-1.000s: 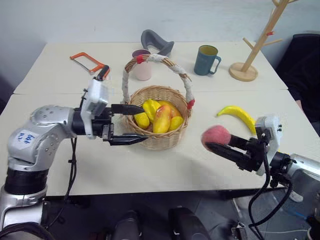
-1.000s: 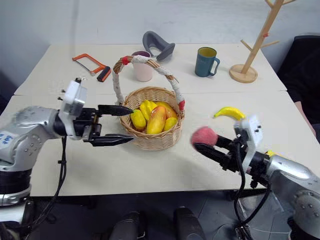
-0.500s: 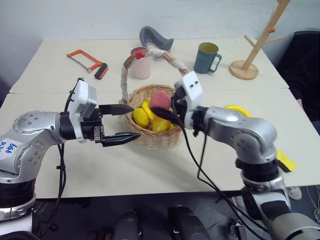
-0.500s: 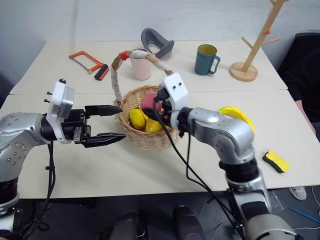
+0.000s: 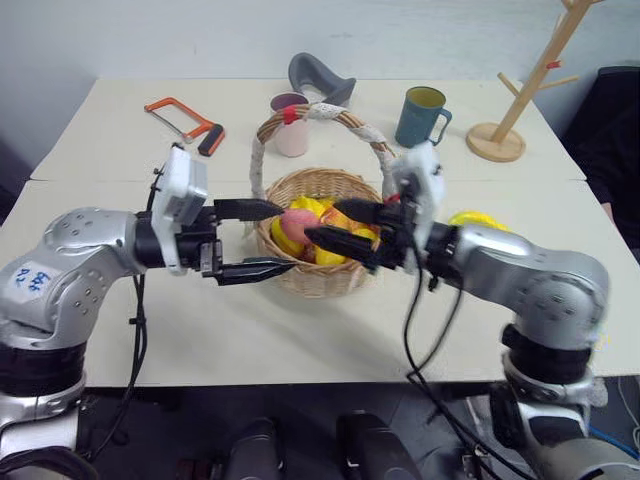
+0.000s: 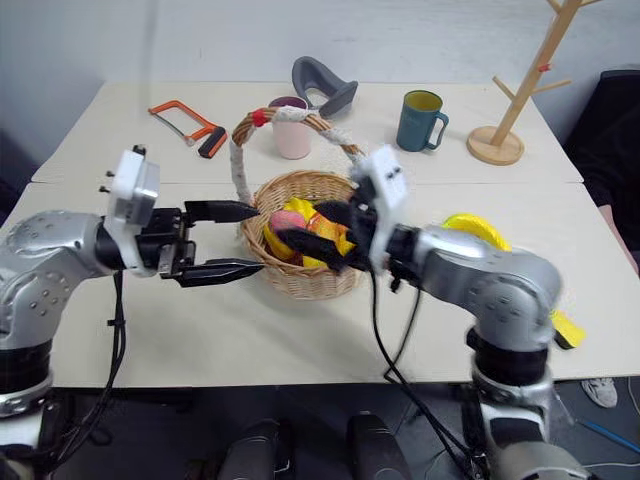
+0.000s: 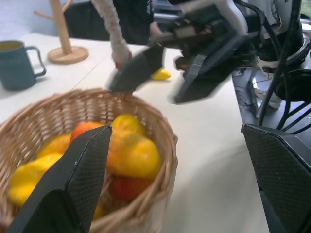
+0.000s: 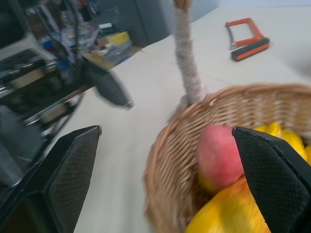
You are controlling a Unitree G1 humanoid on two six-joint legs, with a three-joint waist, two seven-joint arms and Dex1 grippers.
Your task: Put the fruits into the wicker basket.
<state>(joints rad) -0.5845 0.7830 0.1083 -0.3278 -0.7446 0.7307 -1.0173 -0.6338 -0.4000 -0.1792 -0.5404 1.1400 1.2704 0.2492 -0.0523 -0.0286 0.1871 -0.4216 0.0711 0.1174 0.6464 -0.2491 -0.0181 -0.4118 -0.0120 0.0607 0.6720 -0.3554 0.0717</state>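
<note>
The right gripper (image 5: 340, 226) hangs over the woven wicker basket (image 5: 322, 283), black fingers spread wide and empty. The round, matte pink peach (image 8: 218, 154) lies inside on smooth yellow fruits (image 7: 127, 150). The left gripper (image 5: 262, 239) gapes beside the rim, holding nothing. The curved banana (image 6: 478, 228) lies on the table (image 5: 300, 340).

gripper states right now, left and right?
Left gripper: open, empty, its fingers on either side of the wicker basket's near rim.
Right gripper: open over the basket, holding nothing; the peach lies in the basket.
</note>
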